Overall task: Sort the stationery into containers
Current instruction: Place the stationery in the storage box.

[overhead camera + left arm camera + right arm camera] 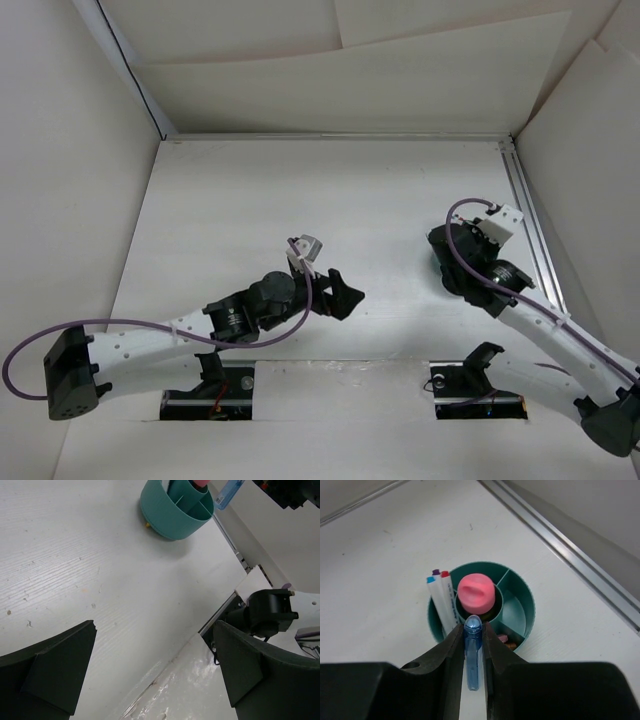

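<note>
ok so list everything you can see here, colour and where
cup: one, teal, divided, on the table near the rail
glue stick: one, pink cap, cup's centre compartment
pens: three tips show, white with blue, purple and red tips, compartment beside the glue stick
blue marker: one, blue, pinched over the cup's near rim
other markers: count unclear, pink and orange ends, near compartment, mostly hidden
table: one, white
rail: one, grey metal, along the table's right edge
walls: white panels, around the table
left tool: black, open, empty, over bare table
right tool: black, shut on the blue marker
</note>
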Controlling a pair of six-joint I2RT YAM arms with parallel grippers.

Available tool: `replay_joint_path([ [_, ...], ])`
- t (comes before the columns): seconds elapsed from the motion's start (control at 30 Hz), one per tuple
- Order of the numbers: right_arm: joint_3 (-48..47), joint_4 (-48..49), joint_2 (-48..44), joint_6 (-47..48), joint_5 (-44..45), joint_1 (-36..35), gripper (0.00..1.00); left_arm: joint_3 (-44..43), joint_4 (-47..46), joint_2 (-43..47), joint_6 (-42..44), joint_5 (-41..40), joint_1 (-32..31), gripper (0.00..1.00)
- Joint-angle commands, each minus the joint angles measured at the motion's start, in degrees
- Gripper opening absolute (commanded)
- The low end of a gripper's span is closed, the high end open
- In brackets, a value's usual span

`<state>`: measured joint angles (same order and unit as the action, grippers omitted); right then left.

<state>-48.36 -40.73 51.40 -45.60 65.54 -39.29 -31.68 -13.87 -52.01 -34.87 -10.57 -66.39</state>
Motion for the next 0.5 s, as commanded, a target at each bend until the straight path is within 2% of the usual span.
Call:
replay_joint_path([
  [0.0, 0.46, 6.96, 0.81, 2.71, 0.56, 3.68, 0.15, 0.39, -2.48, -0.11, -0.46, -0.07, -0.23, 1.00],
  [0.13, 0.99, 8.12, 1.34, 3.24, -1.55, 7.29, 0.15, 0.39, -3.01, -1.25, -0.46, 0.46, -0.23, 1.00],
  [0.47, 2.13, 9.97, 5.28, 0.26, -1.55, 10.11, 0.15, 1.44, -4.85, -2.84, -0.99, 0.99, -0.23, 1.00],
])
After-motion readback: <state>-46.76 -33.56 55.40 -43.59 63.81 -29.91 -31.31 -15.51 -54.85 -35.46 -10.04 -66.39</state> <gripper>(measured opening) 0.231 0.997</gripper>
